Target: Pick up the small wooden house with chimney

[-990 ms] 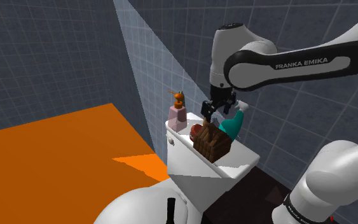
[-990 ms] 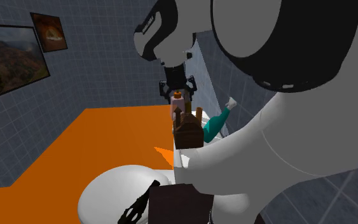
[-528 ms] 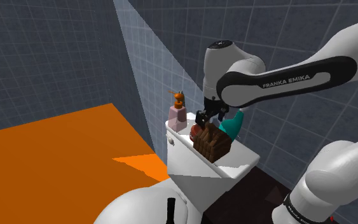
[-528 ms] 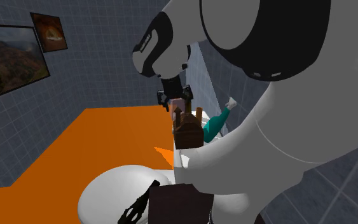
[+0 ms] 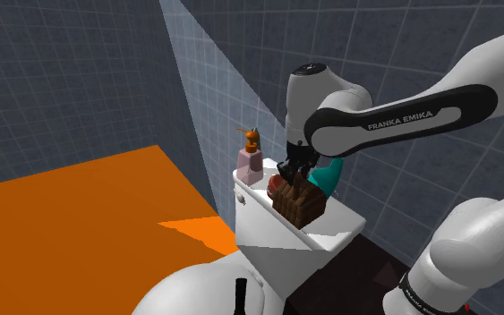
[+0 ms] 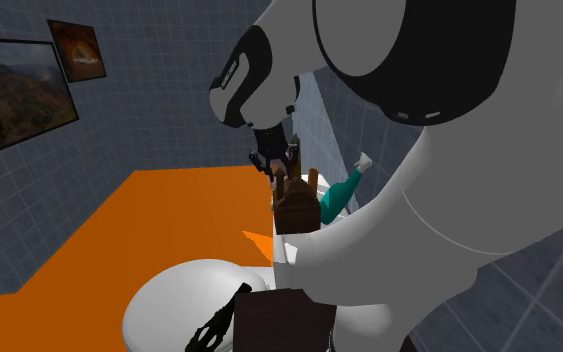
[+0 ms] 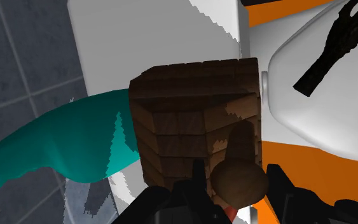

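Grey tiled walls [image 5: 62, 80] all round, with an orange floor [image 5: 80, 224] below. White Franka arm [image 5: 393, 116] in from the shoulder view's lower right, up and over to the left, wrist turned down. White toilet, its rounded lid [image 5: 196, 291] at the bottom edge and its tank [image 5: 263, 228] behind, against the wall. Dark stand [image 6: 284, 320] low in the second exterior view. Two framed pictures [image 6: 19, 90] on the wall at that view's upper left.

On the tank's top, in a close group:
- Teal bottle [image 5: 328, 174] standing tilted, nearest the wall.
- Small brown wooden house [image 5: 299, 206] just in front of it, touching or nearly so, near the tank's front edge.
- Pink dispenser bottle [image 5: 249, 164] with an orange pump [image 5: 252, 140], upright at the far end.
- Something small and red [image 5: 277, 182] between dispenser and house, kind not readable.

Thin black branching object [image 7: 333, 44] on the toilet lid, kind not readable.

Black gripper [image 7: 236, 172] straight above the house, down at roof level. Fingers [image 7: 198, 181] parted, one on each side of the round-topped chimney [image 7: 238, 181] and just beside it; contact not readable. House resting on the tank. By the wrist view, chimney at the house's end toward the toilet lid, teal bottle against the opposite side.
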